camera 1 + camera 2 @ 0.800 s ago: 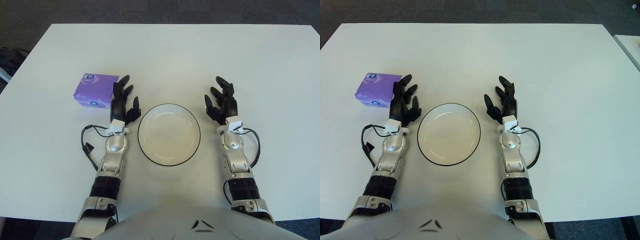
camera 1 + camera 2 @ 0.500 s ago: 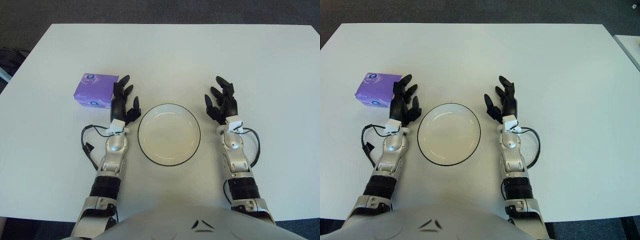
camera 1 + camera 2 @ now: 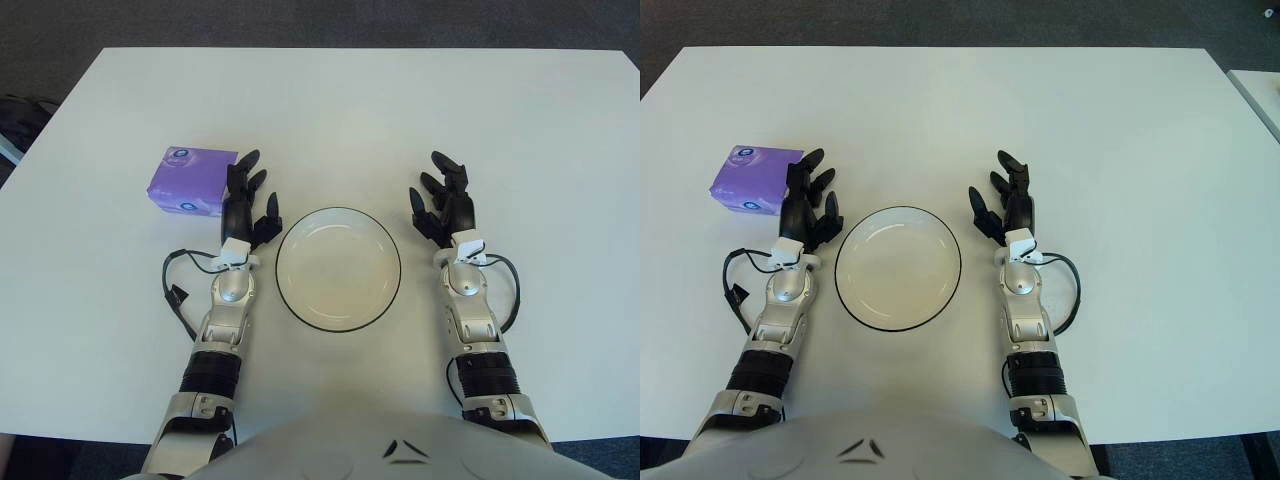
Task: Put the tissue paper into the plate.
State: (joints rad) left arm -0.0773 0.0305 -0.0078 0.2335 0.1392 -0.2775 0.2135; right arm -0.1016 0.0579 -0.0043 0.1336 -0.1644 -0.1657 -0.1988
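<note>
Left hand poised beside tissue pack; grasp not yet made, plate empty.

The left hand has its fingers spread and holds nothing. The purple tissue pack lies just off its outer (left) side, fingertips at the pack's near edge; whether they touch it I cannot tell. The plate sits just to its inner side. The right hand, fingers likewise spread and empty, shows just right of the plate. Judged best approach: shift the hand outward over the pack, close across its short sides, lift clear, carry inward past the rim, release low. The pack carries round white-and-blue marks on its top and front; no writing legible.
</note>
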